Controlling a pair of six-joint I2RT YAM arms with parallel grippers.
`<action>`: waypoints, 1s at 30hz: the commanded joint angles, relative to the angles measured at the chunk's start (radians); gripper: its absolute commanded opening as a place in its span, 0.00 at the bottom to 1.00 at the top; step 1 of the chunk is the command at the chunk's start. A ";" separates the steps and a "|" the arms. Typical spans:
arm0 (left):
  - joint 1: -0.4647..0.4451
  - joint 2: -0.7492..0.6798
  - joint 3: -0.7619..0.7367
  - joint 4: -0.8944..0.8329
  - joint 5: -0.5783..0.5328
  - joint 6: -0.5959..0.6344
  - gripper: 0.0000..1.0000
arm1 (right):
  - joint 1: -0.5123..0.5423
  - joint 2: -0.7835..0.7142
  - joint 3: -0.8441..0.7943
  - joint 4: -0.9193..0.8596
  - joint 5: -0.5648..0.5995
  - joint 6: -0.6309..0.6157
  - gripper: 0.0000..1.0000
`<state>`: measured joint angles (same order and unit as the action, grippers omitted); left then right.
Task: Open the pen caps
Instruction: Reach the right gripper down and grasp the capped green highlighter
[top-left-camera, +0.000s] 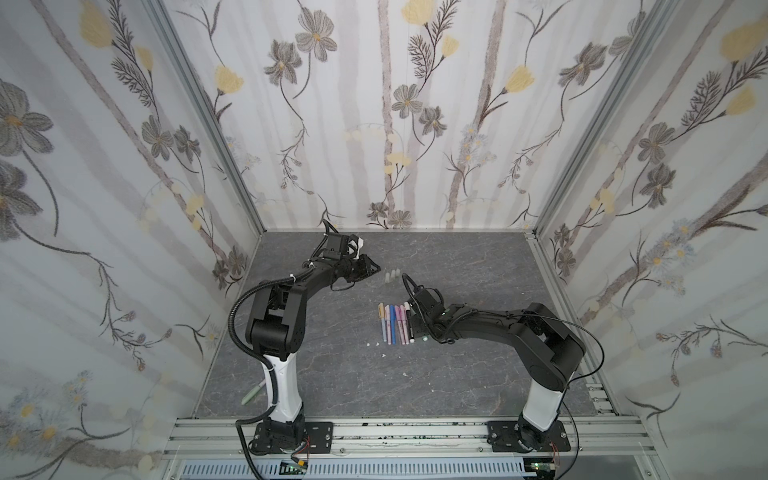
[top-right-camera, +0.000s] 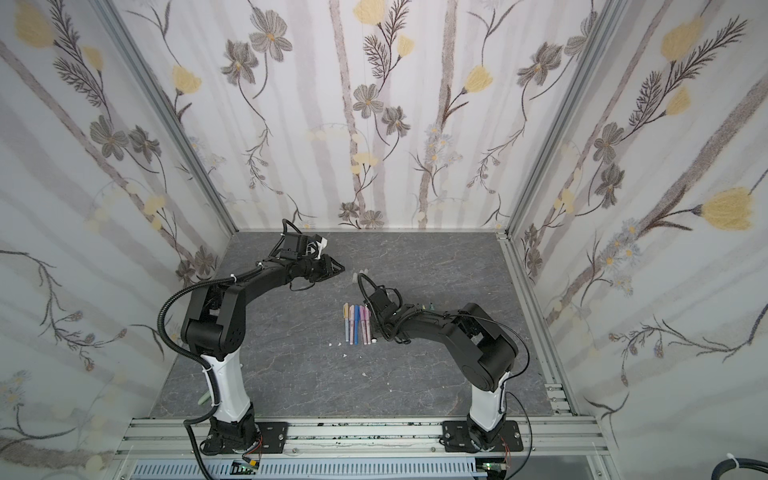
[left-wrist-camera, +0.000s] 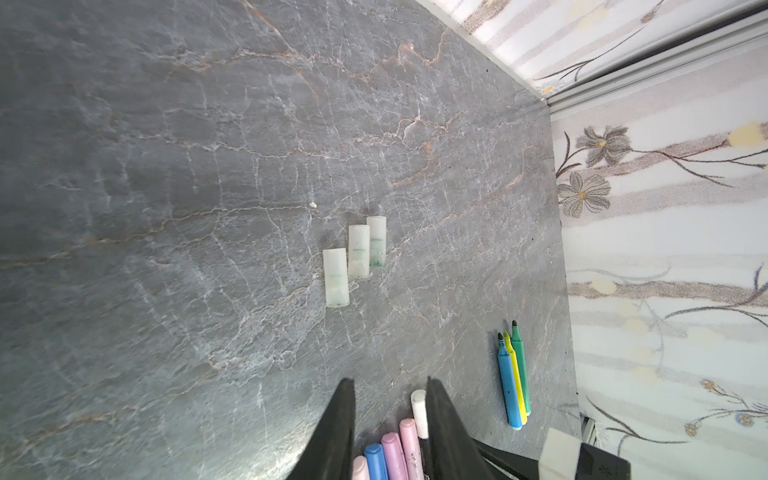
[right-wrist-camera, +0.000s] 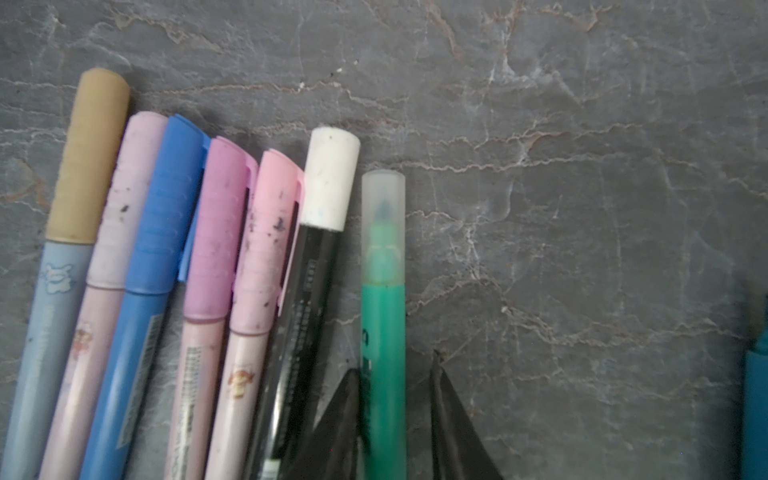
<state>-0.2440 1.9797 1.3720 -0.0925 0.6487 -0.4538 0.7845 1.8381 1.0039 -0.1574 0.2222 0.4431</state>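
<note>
We are straddling the green marker (right-wrist-camera: 384, 324) with our right claw (right-wrist-camera: 393, 363), jaws parted. One finger is sitting just beside its barrel and the other is standing clear. Its translucent cap (right-wrist-camera: 383, 208) is sitting on the marker, just ahead of the fingertips. Six capped pens (right-wrist-camera: 208, 232) are lying beside that claw. Our left claw (left-wrist-camera: 388, 380) is hovering slightly parted, gripping nothing, and three loose caps (left-wrist-camera: 358, 251) are lying ahead of it.

A row of pens (top-left-camera: 395, 324) lies side by side in the middle of the desk (top-left-camera: 332, 386). Behind it, three loose caps (top-left-camera: 392, 276) lie close together. The right pincer (right-wrist-camera: 394, 363) straddles the marker (right-wrist-camera: 383, 324) at the row's right end; three other markers (left-wrist-camera: 515, 374) lie further right, apart from the row
</note>
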 joint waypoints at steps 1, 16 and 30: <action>0.002 -0.016 -0.007 0.030 0.014 -0.008 0.29 | -0.001 0.016 -0.017 -0.126 0.034 -0.015 0.26; 0.000 -0.027 -0.017 0.036 0.026 -0.012 0.29 | -0.007 -0.073 -0.026 -0.159 0.071 -0.039 0.01; -0.099 -0.104 -0.054 0.122 0.132 -0.096 0.29 | -0.128 -0.339 -0.149 0.037 -0.224 -0.070 0.00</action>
<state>-0.3138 1.8874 1.3273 -0.0437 0.7193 -0.5026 0.6762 1.5368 0.8783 -0.2104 0.1043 0.3836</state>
